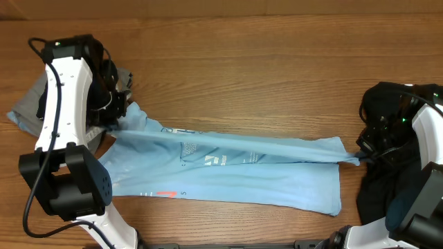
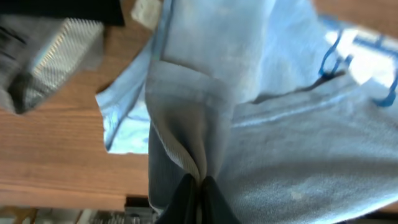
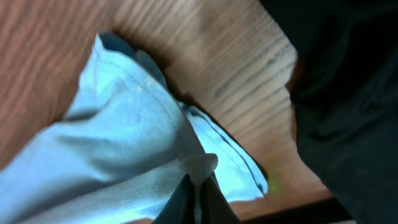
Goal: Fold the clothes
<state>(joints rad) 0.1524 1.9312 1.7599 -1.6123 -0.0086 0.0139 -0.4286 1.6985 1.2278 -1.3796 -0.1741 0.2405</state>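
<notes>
A light blue T-shirt (image 1: 235, 173) with white lettering lies stretched across the middle of the table, its upper edge pulled taut between my two grippers. My left gripper (image 1: 111, 123) is shut on the shirt's left end; in the left wrist view the jaws (image 2: 198, 186) pinch a fold of its fabric (image 2: 280, 143). My right gripper (image 1: 361, 158) is shut on the shirt's right corner; in the right wrist view the jaws (image 3: 196, 186) pinch the hem (image 3: 124, 124). A black garment (image 1: 387, 180) lies at the right, also in the right wrist view (image 3: 348, 93).
A grey garment (image 1: 31, 104) lies at the far left under my left arm, seen also in the left wrist view (image 2: 50, 56). The wooden table (image 1: 263, 69) stretches behind the shirt. The front table edge runs just below the shirt.
</notes>
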